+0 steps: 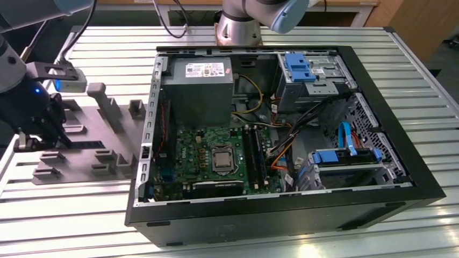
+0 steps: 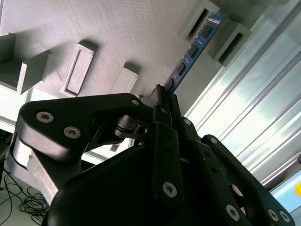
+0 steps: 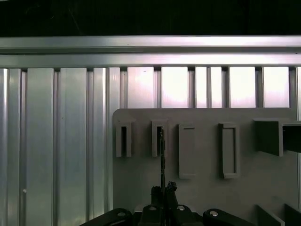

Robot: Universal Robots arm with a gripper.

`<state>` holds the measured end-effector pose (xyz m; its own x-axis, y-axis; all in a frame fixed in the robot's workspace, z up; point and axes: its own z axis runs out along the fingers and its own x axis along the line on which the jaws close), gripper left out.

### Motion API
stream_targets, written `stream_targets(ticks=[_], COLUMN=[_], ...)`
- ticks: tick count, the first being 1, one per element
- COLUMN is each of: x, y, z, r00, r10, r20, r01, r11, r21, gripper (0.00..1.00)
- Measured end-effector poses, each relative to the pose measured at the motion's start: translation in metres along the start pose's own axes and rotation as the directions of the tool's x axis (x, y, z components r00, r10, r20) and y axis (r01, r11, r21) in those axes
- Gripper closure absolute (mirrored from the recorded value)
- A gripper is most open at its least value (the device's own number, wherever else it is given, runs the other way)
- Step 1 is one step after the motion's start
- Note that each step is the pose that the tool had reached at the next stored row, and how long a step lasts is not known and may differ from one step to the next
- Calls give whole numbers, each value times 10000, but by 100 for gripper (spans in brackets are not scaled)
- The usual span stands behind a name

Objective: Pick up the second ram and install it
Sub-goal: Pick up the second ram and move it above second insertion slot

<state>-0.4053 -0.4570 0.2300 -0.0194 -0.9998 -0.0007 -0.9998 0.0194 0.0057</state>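
While the gripper (image 2: 163, 94) is hanging over the one grey fixture plate (image 2: 94, 28), its jaws are clenching the near end of the second ram (image 2: 190, 49), the one stick in sight. The stick's long axis is running straight away from the fingertips, and its far end is free in the air above the plate. Farther off, one open computer case (image 1: 423, 193) is lying well apart, its motherboard (image 1: 208, 145) facing up.
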Motion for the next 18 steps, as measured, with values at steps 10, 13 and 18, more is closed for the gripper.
stream_targets(ticks=[10,13,18], x=[0,-1,-1], y=[0,0,1], z=[-30,-48,-75], r00=[10000,10000,10000], r10=[0,0,0], r20=[-2,-1,0], r01=[0,0,0], r11=[10000,10000,10000], r21=[-2,0,0], gripper=[86,86,86])
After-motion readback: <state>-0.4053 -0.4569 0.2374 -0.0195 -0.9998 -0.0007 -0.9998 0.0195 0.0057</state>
